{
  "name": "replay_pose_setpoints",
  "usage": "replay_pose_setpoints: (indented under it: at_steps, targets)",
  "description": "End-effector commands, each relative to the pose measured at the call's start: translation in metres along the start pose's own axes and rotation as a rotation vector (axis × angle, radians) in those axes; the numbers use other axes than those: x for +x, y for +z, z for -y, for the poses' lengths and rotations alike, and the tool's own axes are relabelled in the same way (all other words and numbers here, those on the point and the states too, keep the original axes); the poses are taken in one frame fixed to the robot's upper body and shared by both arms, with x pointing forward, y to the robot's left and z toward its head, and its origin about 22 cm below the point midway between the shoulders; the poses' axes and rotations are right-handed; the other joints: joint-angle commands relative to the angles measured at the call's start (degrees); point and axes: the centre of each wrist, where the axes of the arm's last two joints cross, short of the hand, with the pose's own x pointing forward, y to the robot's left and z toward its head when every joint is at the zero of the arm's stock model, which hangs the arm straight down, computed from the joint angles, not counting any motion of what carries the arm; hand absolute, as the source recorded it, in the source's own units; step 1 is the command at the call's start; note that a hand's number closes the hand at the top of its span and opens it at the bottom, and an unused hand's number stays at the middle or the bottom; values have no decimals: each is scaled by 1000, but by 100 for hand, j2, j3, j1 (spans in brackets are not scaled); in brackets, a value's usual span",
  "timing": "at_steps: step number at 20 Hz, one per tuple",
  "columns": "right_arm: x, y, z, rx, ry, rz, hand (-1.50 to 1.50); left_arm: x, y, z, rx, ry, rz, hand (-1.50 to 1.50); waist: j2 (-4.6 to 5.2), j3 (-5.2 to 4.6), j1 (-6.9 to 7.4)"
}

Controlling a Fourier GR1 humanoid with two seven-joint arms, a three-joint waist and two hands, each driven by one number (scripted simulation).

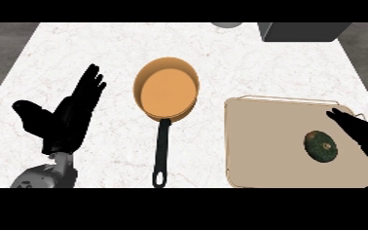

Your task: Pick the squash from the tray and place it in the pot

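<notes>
Reaching toward the squash [321, 145] is what the right hand [350, 129] appears set up for: it enters at the right edge of the frame, fingers extended, nothing held, tips just upper right of the squash. No contact can be confirmed.

The squash is seen lying on the beige tray [262, 141] at lower right, toward the tray's right side. The pot [167, 89] is a shallow orange pan with a black handle, centre frame, well apart from the tray.

Left hand [72, 108] is resting open at the left, fingers up, nothing held.

Risks, as judged:
- Squash is round and dark; it could be rolled or pushed across the tray if fingers close off-centre.
- Much of the right hand is cut off by the frame edge, so grasp alignment is hard to verify.
- Pan is shallow; a rolling squash could be lost over the rim on release.
</notes>
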Motion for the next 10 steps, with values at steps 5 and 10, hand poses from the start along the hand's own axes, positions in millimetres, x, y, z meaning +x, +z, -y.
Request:
replay_pose_setpoints:
  at_steps: [5,10]
  targets:
    - [23,-37,-28,26,36,-24,-150,-4,0,12,-9,-5,-23,0,5,1,18]
    - [-10,-52,-32,84,97,-65,-150,-3,1,-6,-1,-5,-3,0,4,1,15]
